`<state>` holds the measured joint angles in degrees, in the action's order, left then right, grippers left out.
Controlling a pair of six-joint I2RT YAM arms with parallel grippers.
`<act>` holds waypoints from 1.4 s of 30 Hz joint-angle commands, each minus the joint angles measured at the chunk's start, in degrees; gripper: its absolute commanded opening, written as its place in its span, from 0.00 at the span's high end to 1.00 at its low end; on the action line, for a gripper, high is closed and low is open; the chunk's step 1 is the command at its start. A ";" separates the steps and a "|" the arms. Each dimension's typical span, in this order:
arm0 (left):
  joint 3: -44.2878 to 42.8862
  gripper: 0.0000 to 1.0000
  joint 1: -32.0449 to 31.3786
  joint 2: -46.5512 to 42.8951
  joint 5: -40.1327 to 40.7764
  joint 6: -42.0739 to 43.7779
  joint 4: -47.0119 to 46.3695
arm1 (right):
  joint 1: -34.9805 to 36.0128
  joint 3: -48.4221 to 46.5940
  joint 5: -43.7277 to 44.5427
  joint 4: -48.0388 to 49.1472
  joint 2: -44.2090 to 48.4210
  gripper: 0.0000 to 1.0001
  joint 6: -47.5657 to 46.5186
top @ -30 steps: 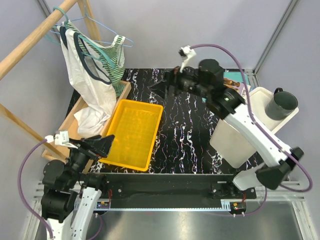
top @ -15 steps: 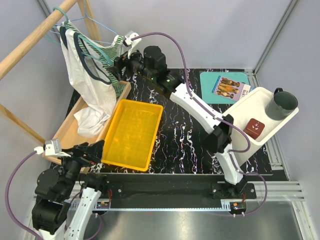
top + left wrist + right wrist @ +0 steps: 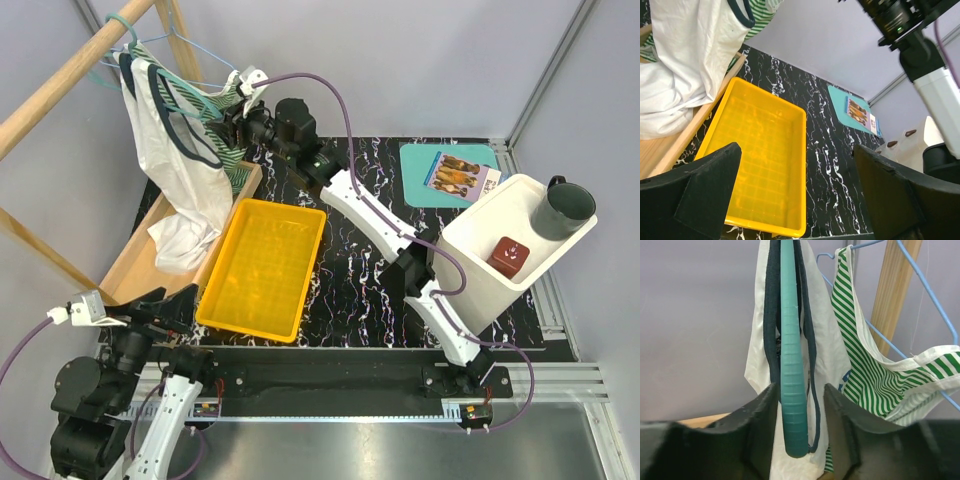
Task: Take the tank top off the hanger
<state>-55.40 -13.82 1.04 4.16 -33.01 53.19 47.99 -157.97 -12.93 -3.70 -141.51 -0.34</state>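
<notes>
Right gripper point(image 3: 800, 390) far left, jaws parted astride teal hanger point(image 3: 790, 340) end; white tank top point(image 3: 827, 345) hangs on it. Left gripper point(image 3: 796, 150) wide apart, near-left, beside yellow tray point(image 3: 765, 165).

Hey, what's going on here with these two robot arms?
The right end effector is up at the wooden rail, open, its fingers either side of the teal hanger that carries the white tank top. Nothing is gripped and the top is not yet off. The left end effector hangs open near the yellow bin.

Right end effector point(image 3: 232, 118) beside the hung tank top point(image 3: 180, 190)
</notes>
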 commanded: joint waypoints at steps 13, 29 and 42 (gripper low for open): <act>-2.61 0.01 -0.24 -0.34 1.11 -0.56 -1.68 | 2.29 -2.78 -3.33 17.32 -3.16 1.00 1.22; -7.09 0.01 -0.15 4.23 -0.38 -0.21 -1.68 | 5.45 9.94 0.62 29.61 7.73 1.00 6.84; -8.59 0.01 -0.24 7.49 -2.32 -0.74 -1.77 | 6.51 32.11 3.52 44.31 20.75 1.00 7.98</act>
<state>-62.00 -13.82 6.13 3.84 -33.54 53.56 54.59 -126.04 -12.43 29.74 -126.48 6.48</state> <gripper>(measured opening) 0.988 0.220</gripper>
